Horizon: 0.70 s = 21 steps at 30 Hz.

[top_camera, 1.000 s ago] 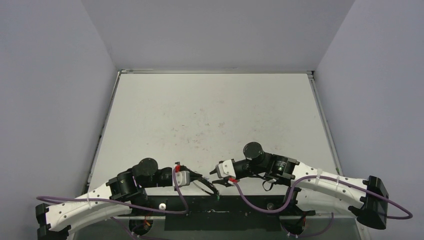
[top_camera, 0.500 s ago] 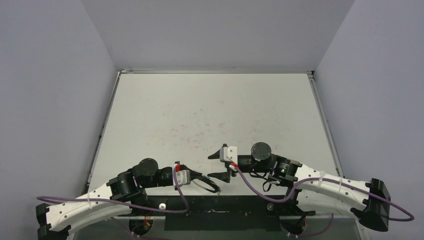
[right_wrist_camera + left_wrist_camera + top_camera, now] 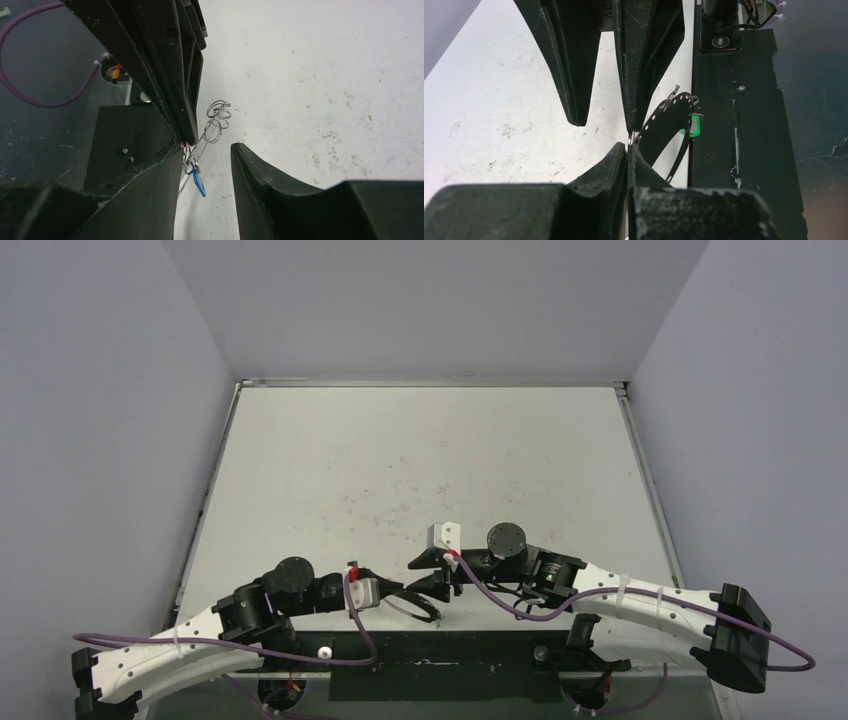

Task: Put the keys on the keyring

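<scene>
Left hand (image 3: pixel 628 150) pressed together, pinching the keyring (image 3: pixel 663 111) by its wire rim. The ring is held tilted at the desk's (image 3: pixel 420 460) near edge, beside the black base strip (image 3: pixel 734 150). Green key (image 3: pixel 694 125) sits at the ring's far side (threaded or not, can't tell). Right hand (image 3: pixel 207 147) spread, gripping nothing, one fingertip just beside the left hand's tip. Blue key (image 3: pixel 199 183) dangles below small wire loops (image 3: pixel 216 117), next to that finger.

Scuffed white table (image 3: pixel 420 460) — black strip (image 3: pixel 480 648) along its near edge, grey walls (image 3: pixel 100 440)
</scene>
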Tool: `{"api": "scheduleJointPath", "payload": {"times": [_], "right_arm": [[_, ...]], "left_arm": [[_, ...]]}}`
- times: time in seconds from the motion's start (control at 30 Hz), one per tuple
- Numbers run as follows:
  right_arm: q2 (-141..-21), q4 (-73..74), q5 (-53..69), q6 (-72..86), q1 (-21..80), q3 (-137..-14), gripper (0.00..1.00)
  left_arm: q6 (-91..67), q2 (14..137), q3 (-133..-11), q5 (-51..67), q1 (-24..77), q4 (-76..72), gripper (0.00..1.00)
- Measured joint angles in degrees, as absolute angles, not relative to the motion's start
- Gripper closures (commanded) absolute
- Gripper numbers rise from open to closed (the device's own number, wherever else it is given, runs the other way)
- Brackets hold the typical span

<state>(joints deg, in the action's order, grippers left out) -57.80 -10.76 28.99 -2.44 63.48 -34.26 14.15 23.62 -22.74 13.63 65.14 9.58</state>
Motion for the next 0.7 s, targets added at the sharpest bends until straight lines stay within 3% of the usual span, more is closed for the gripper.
{"api": "scheduleJointPath", "payload": {"times": [0.3,0.5,0.6,0.7], "right_arm": [[-59.0,-12.0,30.6,-2.2,63.5,-34.0,0.63],[-59.8,-12.0,31.9,-2.6,63.5,-34.0,0.77],[-60.1,-12.0,32.4,-3.0,63.5,-34.0,0.76],[-60.5,-11.7,32.5,-3.7,63.5,-34.0,0.66]], "left_arm": [[14.2,23.6,-22.7,13.3,65.1,9.7,1.00],[14.2,23.7,-22.4,13.2,65.1,9.7,1.00],[14.2,23.7,-22.4,13.2,65.1,9.7,1.00],[14.2,23.7,-22.4,13.2,65.1,9.9,1.00]]}}
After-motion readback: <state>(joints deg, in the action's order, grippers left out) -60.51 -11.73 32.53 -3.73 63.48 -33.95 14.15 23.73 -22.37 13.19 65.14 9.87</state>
